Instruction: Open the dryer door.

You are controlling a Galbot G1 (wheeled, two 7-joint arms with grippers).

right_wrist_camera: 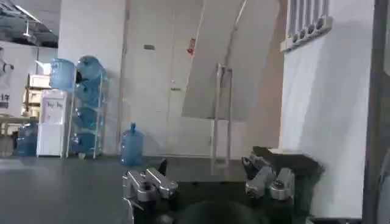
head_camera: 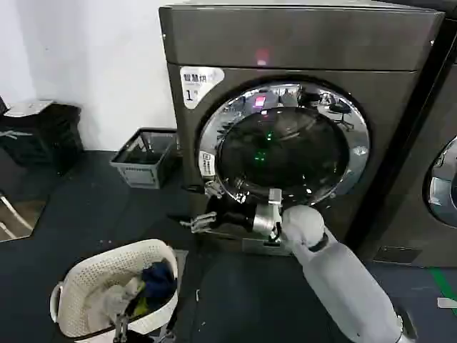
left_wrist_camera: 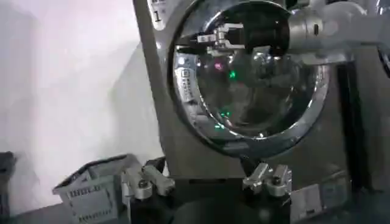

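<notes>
Right gripper hangs low in front of the dryer, its fingers spread and closed on nothing, tips pointing toward the robot's left. Just above and behind it sits the dryer door, shut flush against the machine's front; the fingertips lie right under the lower-left arc of the chrome ring, near its edge, though from the head view it is hard to say whether they touch it. From the left wrist view the same gripper shows crossing the dark glass of the door.

Left gripper also has its fingers apart and empty, lower and farther from the door.

Beyond the right gripper's tips, open dark floor runs out to a grey crate by the white wall. Below it stands a white laundry basket with clothes inside.

Above the gripper, at the dryer's upper-left corner, a white label reads "1" under small characters. A small white sticker sits on the ring's left side, its print too fine to read.
</notes>
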